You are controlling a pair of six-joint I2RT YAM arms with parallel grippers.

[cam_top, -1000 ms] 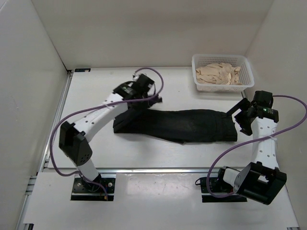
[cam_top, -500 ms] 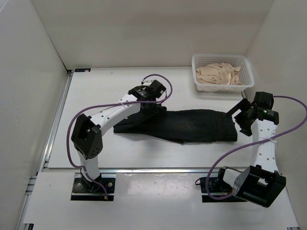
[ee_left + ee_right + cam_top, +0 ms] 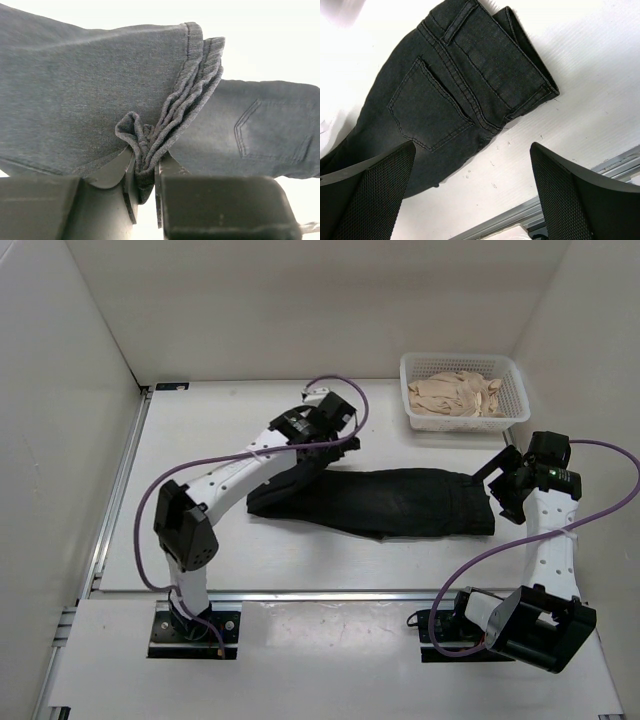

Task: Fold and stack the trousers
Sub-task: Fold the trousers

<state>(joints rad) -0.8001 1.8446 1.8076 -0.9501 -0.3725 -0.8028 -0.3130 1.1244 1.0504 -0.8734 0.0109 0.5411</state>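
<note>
The black trousers [image 3: 400,502] lie lengthwise across the middle of the table, waistband to the right. My left gripper [image 3: 322,452] is shut on the bunched leg hems and holds them lifted over the left part of the legs. In the left wrist view the hems [image 3: 150,145] are pinched between the jaws, and the back pocket [image 3: 270,130] shows beyond. My right gripper [image 3: 500,485] is open and empty, hovering just right of the waistband. In the right wrist view the waistband and pocket [image 3: 455,85] lie on the table in front of the spread fingers [image 3: 370,185].
A white basket [image 3: 412,370] with a beige cloth pile [image 3: 458,393] stands at the back right. White walls close the left, back and right. A metal rail [image 3: 330,593] runs along the near edge of the table.
My left gripper has moved to the right with the leg hems, and the left end of the trousers has drawn in after it. The right arm has not moved.
</note>
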